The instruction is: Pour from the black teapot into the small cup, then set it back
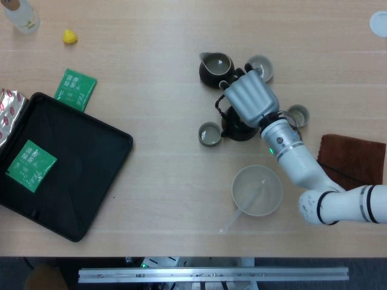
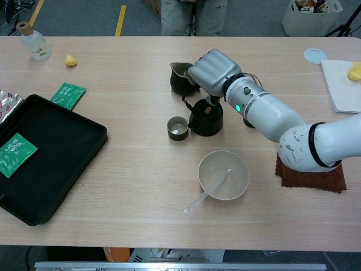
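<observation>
The black teapot [image 1: 237,128] [image 2: 205,119] stands at the table's middle, its spout against the small grey cup [image 1: 210,134] [image 2: 177,128] to its left. My right hand [image 1: 248,97] [image 2: 214,70] sits over the pot from above with fingers curled down at the thin bail handle [image 2: 186,101], which stands raised. The grip itself is hidden under the hand. The pot's lid knob shows just below the hand in the chest view. My left hand appears in neither view.
A black pitcher [image 1: 215,67] [image 2: 181,78] and another cup [image 1: 260,65] stand just behind the hand, and a third cup [image 1: 297,115] to its right. A bowl with a spoon [image 2: 223,175], a brown cloth [image 2: 309,170] and a black tray [image 2: 53,151] lie around.
</observation>
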`<state>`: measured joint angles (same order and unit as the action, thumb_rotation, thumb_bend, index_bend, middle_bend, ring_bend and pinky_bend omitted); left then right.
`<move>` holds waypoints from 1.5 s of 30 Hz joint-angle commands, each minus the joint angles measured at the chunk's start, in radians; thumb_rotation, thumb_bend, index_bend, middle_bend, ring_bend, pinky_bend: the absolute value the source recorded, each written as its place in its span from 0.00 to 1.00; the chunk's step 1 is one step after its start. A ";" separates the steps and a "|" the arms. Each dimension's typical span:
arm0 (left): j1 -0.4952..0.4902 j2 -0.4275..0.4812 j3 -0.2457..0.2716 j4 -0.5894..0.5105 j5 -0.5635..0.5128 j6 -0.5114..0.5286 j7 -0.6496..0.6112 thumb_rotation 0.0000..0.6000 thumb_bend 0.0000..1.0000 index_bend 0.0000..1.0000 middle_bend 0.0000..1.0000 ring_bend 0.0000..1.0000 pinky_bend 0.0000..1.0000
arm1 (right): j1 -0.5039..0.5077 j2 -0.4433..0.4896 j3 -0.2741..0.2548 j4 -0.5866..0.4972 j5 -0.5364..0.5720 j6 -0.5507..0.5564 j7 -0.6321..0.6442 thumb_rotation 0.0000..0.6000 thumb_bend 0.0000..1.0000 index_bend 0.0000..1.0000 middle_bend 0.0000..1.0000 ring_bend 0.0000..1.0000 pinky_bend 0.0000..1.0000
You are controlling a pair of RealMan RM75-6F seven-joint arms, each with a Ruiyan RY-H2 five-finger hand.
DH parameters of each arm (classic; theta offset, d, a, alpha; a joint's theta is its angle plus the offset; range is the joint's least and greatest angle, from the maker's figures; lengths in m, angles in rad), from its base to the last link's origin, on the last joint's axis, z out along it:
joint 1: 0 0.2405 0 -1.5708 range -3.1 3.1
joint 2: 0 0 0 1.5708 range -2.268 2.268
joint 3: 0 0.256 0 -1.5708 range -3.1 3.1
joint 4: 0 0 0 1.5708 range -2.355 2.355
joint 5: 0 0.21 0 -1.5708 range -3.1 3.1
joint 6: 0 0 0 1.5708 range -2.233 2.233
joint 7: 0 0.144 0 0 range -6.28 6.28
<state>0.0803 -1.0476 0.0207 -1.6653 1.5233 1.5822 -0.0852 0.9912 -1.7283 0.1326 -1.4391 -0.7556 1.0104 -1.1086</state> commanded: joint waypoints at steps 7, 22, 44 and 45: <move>-0.002 -0.001 -0.001 0.001 0.005 -0.001 0.000 1.00 0.30 0.11 0.17 0.10 0.09 | 0.004 0.016 -0.012 -0.005 -0.014 -0.013 0.045 1.00 0.26 0.34 0.42 0.29 0.30; 0.002 0.002 0.001 0.001 0.000 -0.001 -0.003 1.00 0.30 0.11 0.17 0.10 0.09 | -0.002 0.018 -0.008 0.007 -0.130 -0.070 0.242 0.90 0.06 0.34 0.40 0.25 0.25; 0.007 0.011 0.001 -0.002 -0.002 0.002 -0.013 1.00 0.30 0.11 0.17 0.10 0.09 | 0.036 -0.042 0.008 0.124 -0.099 -0.152 0.300 0.82 0.04 0.34 0.39 0.22 0.18; 0.007 0.011 0.001 -0.002 -0.002 0.003 -0.013 1.00 0.30 0.11 0.17 0.10 0.09 | 0.036 -0.041 0.009 0.122 -0.093 -0.156 0.302 0.82 0.04 0.34 0.39 0.22 0.18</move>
<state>0.0870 -1.0365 0.0215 -1.6672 1.5218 1.5851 -0.0980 1.0267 -1.7702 0.1415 -1.3163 -0.8521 0.8576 -0.8077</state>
